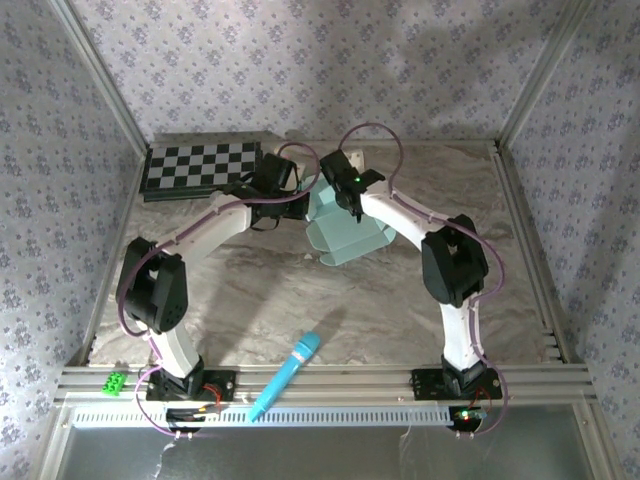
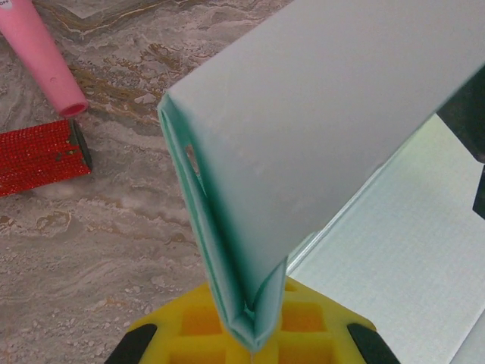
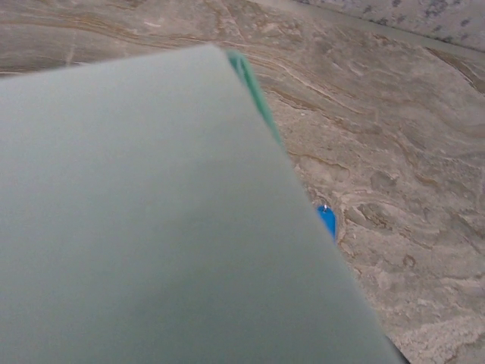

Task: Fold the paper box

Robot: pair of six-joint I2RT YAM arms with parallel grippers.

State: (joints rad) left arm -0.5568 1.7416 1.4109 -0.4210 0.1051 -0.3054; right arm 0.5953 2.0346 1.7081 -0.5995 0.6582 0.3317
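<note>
The paper box (image 1: 347,235), pale mint-blue card partly folded, is held up above the back middle of the table between both arms. My left gripper (image 1: 297,195) reaches it from the left. In the left wrist view a doubled fold of the paper box (image 2: 303,136) is pinched at its bottom edge between the yellow jaws of my left gripper (image 2: 254,345), which is shut on it. My right gripper (image 1: 350,200) sits at the card's upper edge. In the right wrist view a flat panel of the paper box (image 3: 151,227) hides the fingers, so their state is unclear.
A checkerboard (image 1: 200,165) lies at the back left. A blue stick-shaped microphone (image 1: 285,375) rests near the front edge, well clear of the card. A green block (image 1: 116,381) sits front left. A pink tube (image 2: 45,61) and a red pad (image 2: 38,155) lie on the marble.
</note>
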